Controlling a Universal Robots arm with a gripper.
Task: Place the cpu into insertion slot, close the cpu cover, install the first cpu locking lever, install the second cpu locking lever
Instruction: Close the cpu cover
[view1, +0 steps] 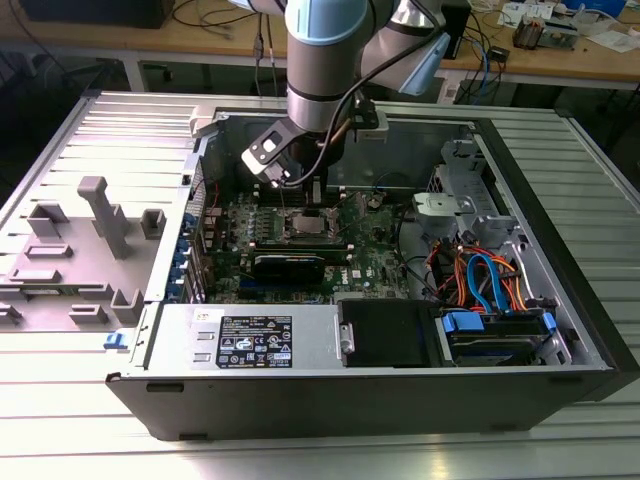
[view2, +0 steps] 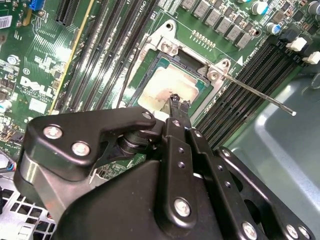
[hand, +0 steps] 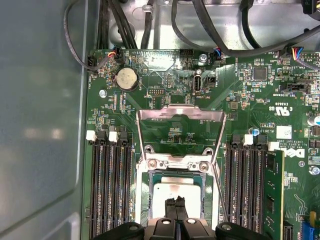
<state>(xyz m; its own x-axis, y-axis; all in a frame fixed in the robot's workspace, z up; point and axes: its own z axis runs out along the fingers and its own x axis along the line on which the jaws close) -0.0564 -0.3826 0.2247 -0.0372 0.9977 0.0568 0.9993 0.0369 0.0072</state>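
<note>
The cpu (hand: 172, 191), a flat square chip with a dull silver top, lies in the insertion slot (hand: 146, 195) on the green motherboard. My gripper (hand: 175, 202) is shut, its black fingertips together and down on or just above the chip's top near one edge; in the second wrist view the gripper (view2: 177, 102) is at the same spot on the cpu (view2: 162, 85). The cpu cover (hand: 180, 111), a thin silvery frame with a window, stands swung open past the slot. A thin metal locking lever (view2: 260, 96) sticks out free beside the slot. In the exterior view the gripper (view1: 293, 200) hangs over the socket inside the case.
Long black memory slots (hand: 110, 190) flank the socket, with one memory stick (hand: 274, 190) seated. The open computer case holds a power supply (view1: 280, 340), orange and blue cables (view1: 480, 280) and a drive cage (view1: 455, 175). Grey fixtures (view1: 100, 215) stand at the exterior view's left.
</note>
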